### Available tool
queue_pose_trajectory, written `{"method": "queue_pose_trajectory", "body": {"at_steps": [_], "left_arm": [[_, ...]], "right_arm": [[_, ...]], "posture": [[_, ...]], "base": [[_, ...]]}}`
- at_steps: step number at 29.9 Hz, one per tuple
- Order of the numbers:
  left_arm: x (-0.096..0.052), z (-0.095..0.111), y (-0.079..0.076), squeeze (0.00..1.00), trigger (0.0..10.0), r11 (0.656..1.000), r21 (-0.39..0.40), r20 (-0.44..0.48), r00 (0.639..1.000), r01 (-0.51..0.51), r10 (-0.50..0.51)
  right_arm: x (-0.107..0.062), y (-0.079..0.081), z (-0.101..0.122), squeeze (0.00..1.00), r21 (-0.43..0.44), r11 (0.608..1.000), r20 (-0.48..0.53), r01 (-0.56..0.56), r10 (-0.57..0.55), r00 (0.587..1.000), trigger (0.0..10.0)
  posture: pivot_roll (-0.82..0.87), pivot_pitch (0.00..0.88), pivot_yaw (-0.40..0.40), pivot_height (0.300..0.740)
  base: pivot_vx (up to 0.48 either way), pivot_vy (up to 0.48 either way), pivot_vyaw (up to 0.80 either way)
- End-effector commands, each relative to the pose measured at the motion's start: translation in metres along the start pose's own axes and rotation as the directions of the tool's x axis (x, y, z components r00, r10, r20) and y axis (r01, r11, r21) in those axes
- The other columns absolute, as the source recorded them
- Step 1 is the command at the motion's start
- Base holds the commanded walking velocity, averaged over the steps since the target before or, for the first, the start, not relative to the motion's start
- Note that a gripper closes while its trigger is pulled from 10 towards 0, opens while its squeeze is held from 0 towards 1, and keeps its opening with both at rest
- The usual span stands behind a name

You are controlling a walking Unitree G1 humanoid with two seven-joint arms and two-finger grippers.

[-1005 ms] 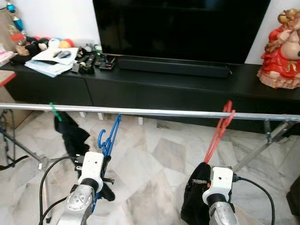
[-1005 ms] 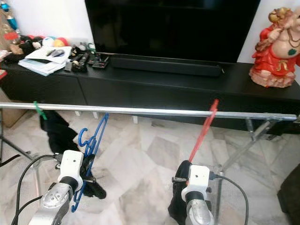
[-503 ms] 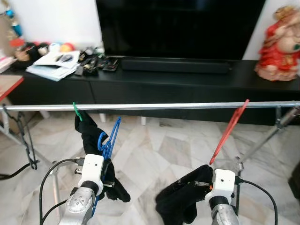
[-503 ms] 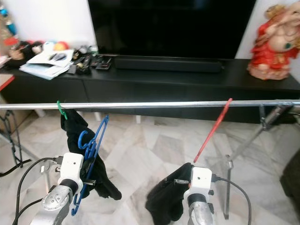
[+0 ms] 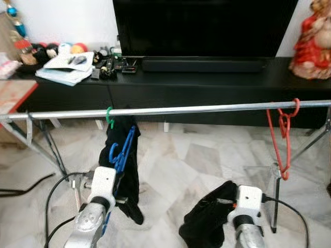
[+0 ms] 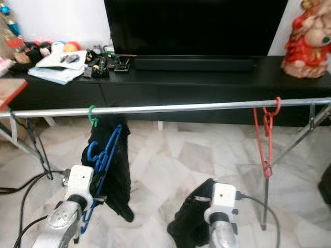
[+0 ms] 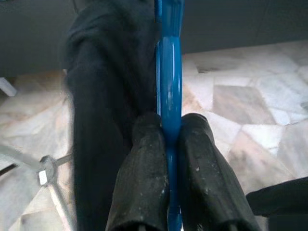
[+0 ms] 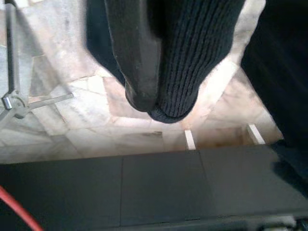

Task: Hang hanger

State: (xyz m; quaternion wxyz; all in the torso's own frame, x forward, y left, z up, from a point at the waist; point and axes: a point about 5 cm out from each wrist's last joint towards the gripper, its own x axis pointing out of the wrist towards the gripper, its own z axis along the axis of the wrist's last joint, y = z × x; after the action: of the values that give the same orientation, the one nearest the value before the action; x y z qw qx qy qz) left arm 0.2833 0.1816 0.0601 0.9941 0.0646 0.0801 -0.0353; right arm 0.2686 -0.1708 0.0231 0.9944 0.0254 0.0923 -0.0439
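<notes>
Now left gripper (image 7: 169, 139) jaws clamp blue hanger (image 5: 122, 150) below rail (image 5: 207, 109), ready for hooking; right gripper (image 8: 161, 103) jaws pinch black garment (image 5: 207, 222).

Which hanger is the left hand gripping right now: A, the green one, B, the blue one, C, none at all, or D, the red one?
B: in the left wrist view the left hand has its two black fingers pressed on the blue hanger, while the red hanger hangs on the rail.
</notes>
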Motion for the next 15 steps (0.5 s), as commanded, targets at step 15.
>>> {"method": "queue_pose_trajectory", "body": {"at_steps": [15], "left_arm": [[-0.0022, 0.0003, -0.0007, 0.0, 10.0, 1.0, -0.007, 0.003, 1.0, 0.011, -0.011]], "right_arm": [[0.0036, -0.0038, 0.005, 0.0, -0.002, 0.999, 0.017, 0.047, -0.047, 0.999, 10.0]], "posture": [[-0.09, 0.081, 0.041, 0.74]], "base": [[-0.032, 0.0, 0.0]]}}
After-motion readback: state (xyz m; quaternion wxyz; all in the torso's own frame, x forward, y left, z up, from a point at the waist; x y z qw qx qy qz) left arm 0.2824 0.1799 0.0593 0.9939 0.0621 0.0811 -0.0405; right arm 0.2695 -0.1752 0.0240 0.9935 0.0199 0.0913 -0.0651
